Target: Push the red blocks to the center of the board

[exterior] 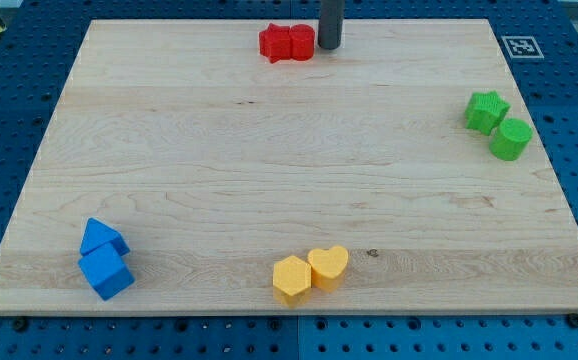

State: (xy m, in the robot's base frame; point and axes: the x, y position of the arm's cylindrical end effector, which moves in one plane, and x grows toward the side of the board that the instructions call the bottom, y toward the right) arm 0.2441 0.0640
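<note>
Two red blocks (287, 43) sit pressed together near the top edge of the wooden board (289, 150), a little left of its middle line; the left one is star-shaped, the right one round. My tip (329, 45) stands right beside them, at their right side, touching or nearly touching the right red block. The rod comes down from the view's top.
A green star-shaped block (486, 110) and a green round block (512, 138) lie at the right edge. A yellow hexagon block (291, 278) and a yellow heart block (328, 267) lie at the bottom middle. Two blue blocks (104, 259) lie at the bottom left. A marker tag (520, 46) is at the top right corner.
</note>
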